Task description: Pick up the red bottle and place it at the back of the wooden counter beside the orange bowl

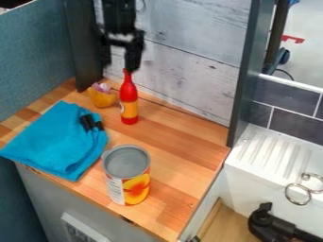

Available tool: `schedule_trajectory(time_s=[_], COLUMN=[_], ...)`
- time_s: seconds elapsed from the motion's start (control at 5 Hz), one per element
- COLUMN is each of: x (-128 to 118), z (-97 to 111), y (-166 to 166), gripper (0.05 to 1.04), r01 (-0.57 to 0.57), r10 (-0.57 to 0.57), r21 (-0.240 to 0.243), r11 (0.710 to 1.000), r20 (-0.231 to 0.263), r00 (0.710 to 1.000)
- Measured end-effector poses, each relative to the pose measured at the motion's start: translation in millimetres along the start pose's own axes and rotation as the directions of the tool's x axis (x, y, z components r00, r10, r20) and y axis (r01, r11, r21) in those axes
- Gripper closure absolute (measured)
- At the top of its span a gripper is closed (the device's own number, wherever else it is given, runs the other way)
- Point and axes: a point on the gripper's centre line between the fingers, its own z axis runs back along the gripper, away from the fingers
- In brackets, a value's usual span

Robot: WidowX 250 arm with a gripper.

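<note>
1. While the black gripper [118, 67] is hanging toward eleven o'clock in the camera view, its jaws are standing apart, with the wall showing between them, and are gripping nothing.
2. Just under one fingertip, the red bottle [129, 106] is standing upright on the wooden counter [180, 142]; whether its tip is touching the gripper, I cannot tell.
3. Near the bottle, at about ten o'clock from it, a small yellow bowl [101, 99] is holding something pale purple [101, 87].
4. Toward eight o'clock from the bottle, a folded blue cloth [54, 142] is lying flat, two small black pieces [91, 123] showing on its upper side.
5. At six o'clock from the bottle, a can [128, 189] with orange fruit on its label is standing upright beside the cloth.
6. Toward four o'clock, metal rings [298, 194] are resting by the white sink [243, 163].
</note>
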Motion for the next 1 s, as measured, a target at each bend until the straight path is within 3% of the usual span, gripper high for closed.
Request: schedule_trajectory(time_s=[0.2, 0.4, 0.6, 0.8, 1.0], x=[-44, -87, -127, -163, -179], z=[20, 25, 24, 20, 14], y=[-14, -24, -34, -49, -60], gripper=[0.083, 0.083, 0.083, 0.083, 0.083], r01=[-0.048, -0.066, -0.003, 0.086, 0.156], r10=[0.047, 0.063, 0.003, -0.086, -0.156], r21=[-0.035, -0.041, 0.004, -0.007, -0.026], r11=[0.998, 0.997, 1.000, 0.996, 0.987], r20=[-0.008, -0.058, -0.094, -0.066, -0.031], r00=[0.999, 0.996, 0.996, 0.994, 0.987])
